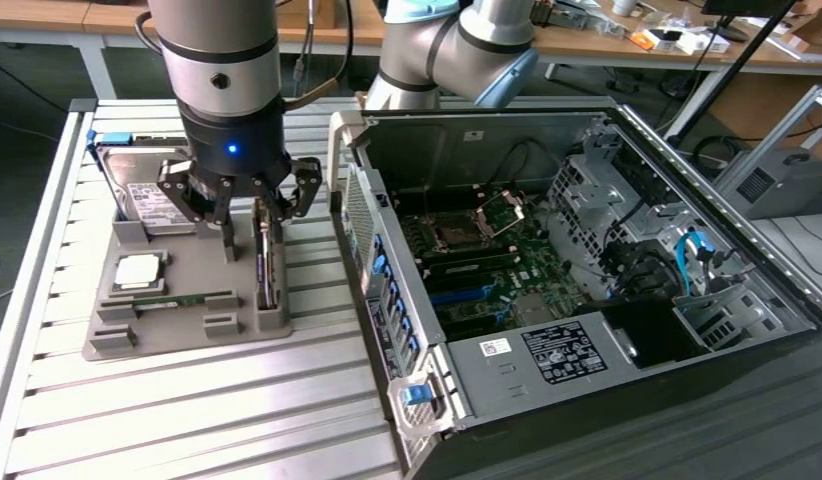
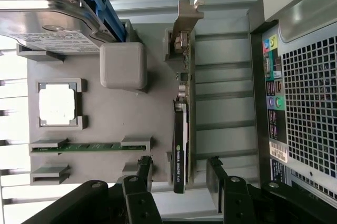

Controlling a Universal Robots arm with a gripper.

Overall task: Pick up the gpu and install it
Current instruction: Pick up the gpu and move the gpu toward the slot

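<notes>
— Two fingers (image 2: pixel 145 171) on the gripper (image 2: pixel 179 158), held wide apart; clamped on nothing.
— And the gpu (image 2: pixel 180 134)?
— Directly beneath the gripper; standing on its long edge in a slot of the grey tray (image 2: pixel 105 113); dark edge upward, metal bracket at the end farther from the fingers.
— Touched anywhere?
— Not visibly; lined up between the fingers in the wrist view, with a gap on each side; one finger to either face of the card.
— How low?
— Close over the tray in the exterior view; exact height hard to tell.
— Anything else near the gripper?
— Plenty, all on the side of the gripper away from the computer case (image 1: pixel 465 150); silver hard drive (image 2: pixel 47 24) with a white label, blue part along one edge; square processor chip (image 2: pixel 57 104) lying flat in its recess; narrow green memory stick (image 2: pixel 84 148) on edge in its holder; all on the same tray as the gpu.
— And on the other side?
— Open computer case, just beside the tray; grey metal walls, motherboard (image 1: pixel 498 265) exposed inside; perforated panel with coloured ports nearest the gripper; tray resting on the slatted metal worktop (image 1: pixel 184 420).
</notes>
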